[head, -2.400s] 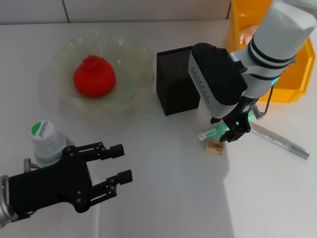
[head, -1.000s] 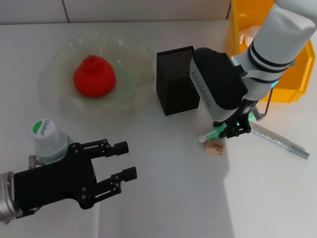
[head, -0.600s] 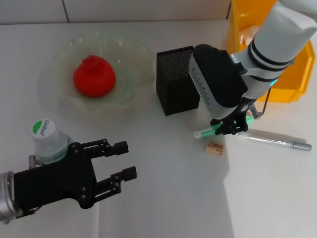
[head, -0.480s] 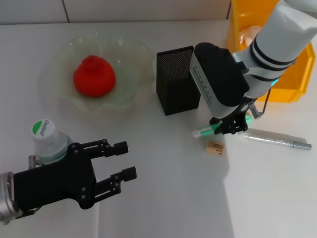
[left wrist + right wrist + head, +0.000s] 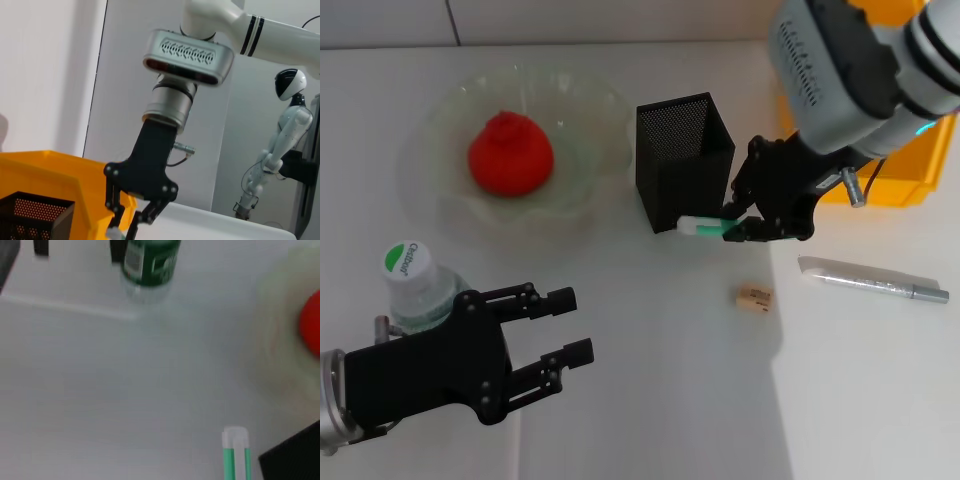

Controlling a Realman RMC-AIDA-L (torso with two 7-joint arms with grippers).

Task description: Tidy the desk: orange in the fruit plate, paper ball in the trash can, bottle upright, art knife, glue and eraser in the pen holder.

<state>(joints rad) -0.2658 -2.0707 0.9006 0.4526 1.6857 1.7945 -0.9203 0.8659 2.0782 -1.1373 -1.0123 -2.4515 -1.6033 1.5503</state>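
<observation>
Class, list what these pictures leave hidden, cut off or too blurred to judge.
- Trash can contents: head view, the right arm covers most of it.
- Eraser print: head view, too small to read.
- Bottle body: head view, behind the left gripper; right wrist view, top cut off.
- Glue rear end: head view, hidden inside the right gripper.

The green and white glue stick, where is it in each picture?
Head view: the glue stick is held by the right end effector, beside the pen holder.
Left wrist view: only its white tip peeks out at the bottom edge, under the end effector.
Right wrist view: it pokes up from the bottom edge.
Shared landmark: the pen holder, in all three.
</observation>
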